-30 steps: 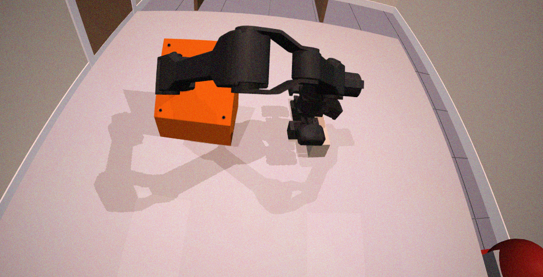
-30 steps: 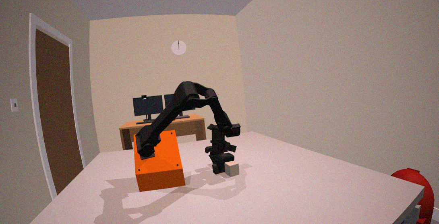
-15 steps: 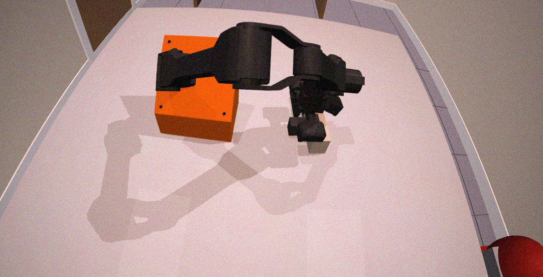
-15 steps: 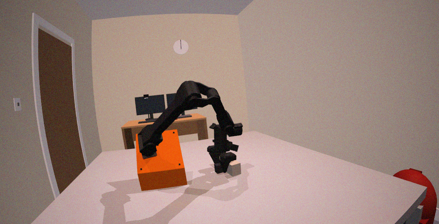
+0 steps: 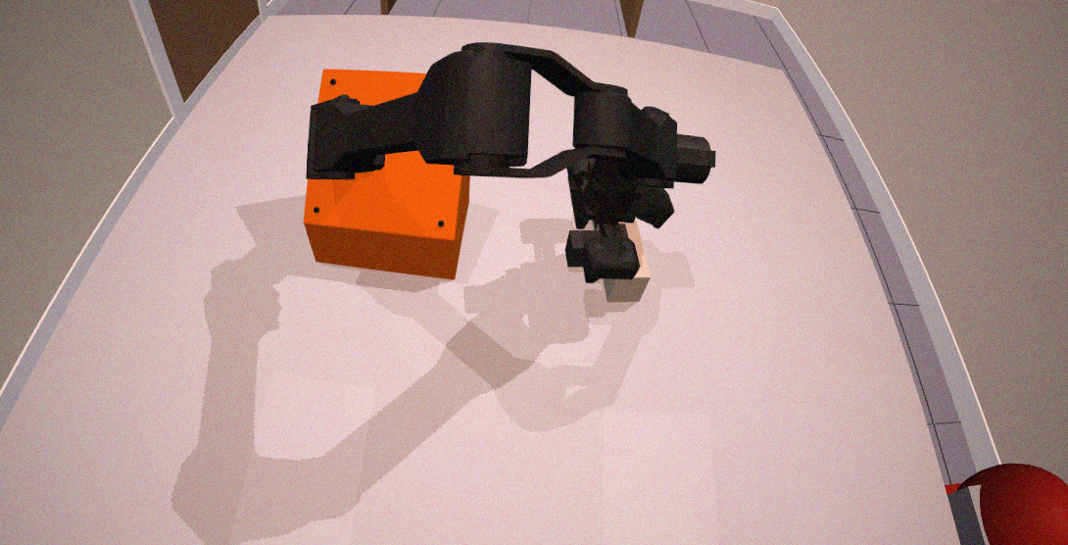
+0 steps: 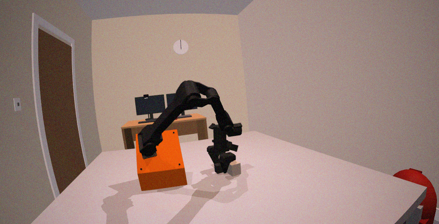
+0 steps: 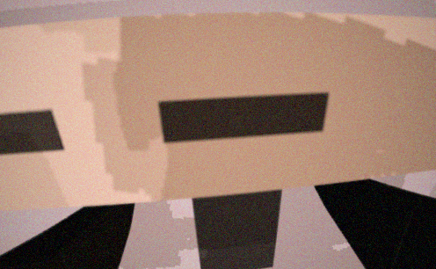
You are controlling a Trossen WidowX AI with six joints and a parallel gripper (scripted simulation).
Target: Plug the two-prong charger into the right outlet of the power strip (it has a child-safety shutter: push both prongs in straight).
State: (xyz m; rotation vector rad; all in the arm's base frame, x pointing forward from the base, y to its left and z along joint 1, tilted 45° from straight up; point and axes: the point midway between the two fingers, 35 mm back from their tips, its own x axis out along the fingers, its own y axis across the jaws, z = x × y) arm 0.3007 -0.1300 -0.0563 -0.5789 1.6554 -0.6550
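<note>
The beige power strip (image 5: 626,289) (image 6: 235,169) (image 7: 243,164) lies on the table beside my gripper. In the wrist view it spans the frame, with two dark outlet slots; the right one (image 7: 243,118) is fully in view, the left one (image 7: 16,133) is cut off by the frame's edge. A dark grey block, seemingly the charger (image 7: 237,230), shows at the strip's near edge. My gripper (image 5: 604,248) (image 6: 223,163) (image 7: 226,181) is open, low beside the strip. Its black fingers stand left and right of the block, with a gap on each side. The prongs do not show, and I cannot tell whether they are in an outlet.
The orange box (image 5: 388,208) (image 6: 161,156) stands to the left in the top and exterior views, with the arm rising above it. The pale table (image 5: 747,362) (image 6: 291,176) carries arm shadows. A red rounded object (image 5: 1023,504) (image 6: 414,181) is past the table's right edge.
</note>
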